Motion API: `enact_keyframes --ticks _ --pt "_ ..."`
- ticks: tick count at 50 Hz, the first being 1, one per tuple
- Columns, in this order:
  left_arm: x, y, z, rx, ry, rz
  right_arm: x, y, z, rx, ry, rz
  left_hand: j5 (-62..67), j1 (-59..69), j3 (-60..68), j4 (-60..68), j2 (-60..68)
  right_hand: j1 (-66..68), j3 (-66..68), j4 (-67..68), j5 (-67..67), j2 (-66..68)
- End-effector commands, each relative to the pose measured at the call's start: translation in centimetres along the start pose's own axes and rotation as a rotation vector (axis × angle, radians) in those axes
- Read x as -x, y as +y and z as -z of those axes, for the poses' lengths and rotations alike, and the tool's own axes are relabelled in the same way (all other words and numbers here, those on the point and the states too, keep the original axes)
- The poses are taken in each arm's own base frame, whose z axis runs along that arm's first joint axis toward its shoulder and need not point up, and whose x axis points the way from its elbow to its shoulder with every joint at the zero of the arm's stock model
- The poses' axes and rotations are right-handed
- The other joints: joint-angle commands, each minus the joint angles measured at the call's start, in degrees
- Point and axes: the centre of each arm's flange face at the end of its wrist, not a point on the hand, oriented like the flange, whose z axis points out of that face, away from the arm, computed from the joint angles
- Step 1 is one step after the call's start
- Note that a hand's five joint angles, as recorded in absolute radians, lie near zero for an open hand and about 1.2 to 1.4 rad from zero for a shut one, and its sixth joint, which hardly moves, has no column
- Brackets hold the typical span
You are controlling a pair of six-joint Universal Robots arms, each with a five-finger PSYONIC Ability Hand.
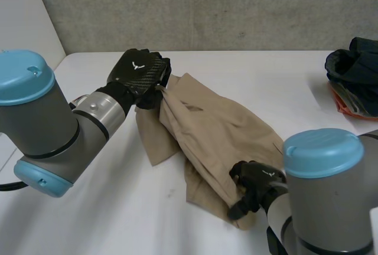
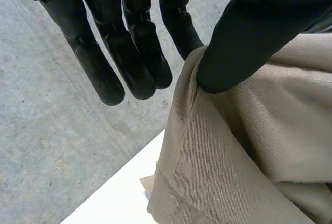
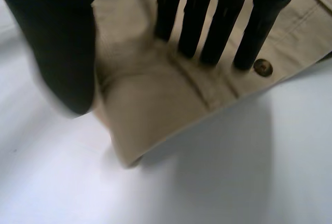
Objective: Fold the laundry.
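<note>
A tan pair of trousers [image 1: 218, 125] lies crumpled across the middle of the white table [image 1: 88, 208]. My left hand [image 1: 139, 69] holds its far edge lifted off the table. In the left wrist view the thumb [image 2: 254, 32] pinches a fold of the tan cloth [image 2: 249, 151] while the other fingers [image 2: 129, 53] stay straight beside it. My right hand [image 1: 257, 181] rests on the near end of the trousers. There its straight fingers [image 3: 192, 27] press on the waistband [image 3: 150, 110] close to a brown button [image 3: 262, 67], and the thumb hangs at the cloth's edge.
A heap of dark clothes [image 1: 354, 72] with something orange beneath it lies at the table's far right. A grey wall [image 1: 207, 7] runs behind the table's far edge. Bare tabletop lies to the left of the trousers.
</note>
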Motion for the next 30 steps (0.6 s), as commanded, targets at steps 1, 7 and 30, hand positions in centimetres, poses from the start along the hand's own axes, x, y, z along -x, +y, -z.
enact_keyframes --ticks 1,7,30 --pt "0.3 -1.0 0.5 -0.013 -0.007 -0.007 -0.4 -3.6 -1.1 -0.208 0.083 0.064 13.2 14.6 11.9 11.4 11.6 38.7 36.0 37.4 37.2 35.4" --pt "1.5 -6.2 3.2 -0.092 -0.044 -0.083 -0.5 -11.8 4.6 -0.501 0.143 0.505 13.2 14.6 11.9 11.4 11.6 38.7 36.0 37.4 37.2 35.4" --pt "0.9 -2.3 2.7 0.145 -0.053 -0.204 -1.7 -17.8 1.8 -0.397 0.065 0.861 13.2 14.6 11.9 11.4 11.6 38.7 36.0 37.4 37.2 35.4"
